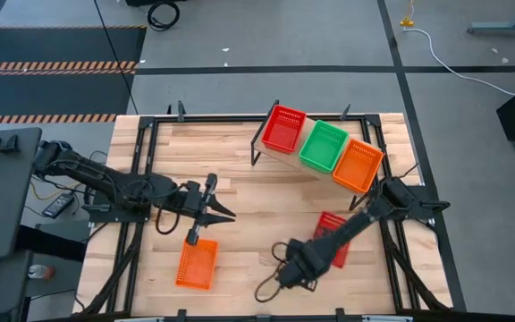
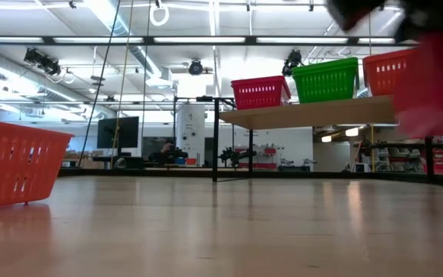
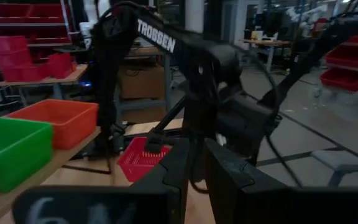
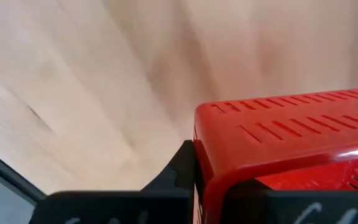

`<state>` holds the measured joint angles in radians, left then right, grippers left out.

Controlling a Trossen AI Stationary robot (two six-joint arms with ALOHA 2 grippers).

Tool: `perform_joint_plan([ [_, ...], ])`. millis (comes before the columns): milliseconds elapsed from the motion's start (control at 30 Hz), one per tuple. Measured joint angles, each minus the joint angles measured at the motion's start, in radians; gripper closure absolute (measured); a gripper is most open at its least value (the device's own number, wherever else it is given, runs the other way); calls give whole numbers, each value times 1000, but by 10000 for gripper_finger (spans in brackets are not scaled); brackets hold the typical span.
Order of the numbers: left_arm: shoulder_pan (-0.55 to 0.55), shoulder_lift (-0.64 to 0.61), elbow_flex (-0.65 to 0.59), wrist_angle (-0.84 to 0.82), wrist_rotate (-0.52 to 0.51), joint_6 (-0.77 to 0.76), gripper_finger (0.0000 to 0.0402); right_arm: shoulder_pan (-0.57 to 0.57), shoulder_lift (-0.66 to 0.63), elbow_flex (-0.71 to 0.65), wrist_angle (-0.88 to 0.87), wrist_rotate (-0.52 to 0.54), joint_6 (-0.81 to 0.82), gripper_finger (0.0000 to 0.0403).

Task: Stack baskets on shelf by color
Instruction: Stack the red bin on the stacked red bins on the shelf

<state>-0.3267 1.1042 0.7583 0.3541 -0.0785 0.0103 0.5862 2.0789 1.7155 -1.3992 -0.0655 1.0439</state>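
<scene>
In the high view the left arm reaches in from the frame's left edge, and the left gripper [image 1: 211,213] hovers over the table [image 1: 249,174] left of centre, just above an orange basket [image 1: 196,265] lying alone at lower left. Its fingers [image 1: 223,215] look spread apart with nothing between them. The low view shows that same orange basket [image 2: 14,164] at its left edge, resting on the tabletop.

Further right, the shelf [image 1: 316,170] stands at upper centre, running diagonally down toward the right. It carries three stacks in a row: a red basket [image 1: 283,128] at the left, a green basket [image 1: 323,146] in the middle and another orange basket [image 1: 358,165] at the right. How many baskets are nested in each stack cannot be told.

On the right, the right arm bends in from the table's right side. The right gripper [image 1: 329,243] sits at lower centre-right, and the right wrist view shows a finger [image 4: 176,171] pressed against the rim of a second red basket [image 4: 291,149], so it is gripping that basket [image 1: 333,223], which sits below the shelf.
</scene>
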Motion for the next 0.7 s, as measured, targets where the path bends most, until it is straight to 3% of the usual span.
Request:
perform_joint_plan([
  [200, -51, -118, 1, -146, -74, 13, 349, -107, -1, 191, -178, 127, -146, 392],
  [467, -105, -200, 1, -287, -234, 39, 349, -257, -14, 385, -172, 238, -356, 392],
  [700, -128, -211, 1, -290, -263, 54, 349, -371, -14, 514, -172, 434, -535, 392],
])
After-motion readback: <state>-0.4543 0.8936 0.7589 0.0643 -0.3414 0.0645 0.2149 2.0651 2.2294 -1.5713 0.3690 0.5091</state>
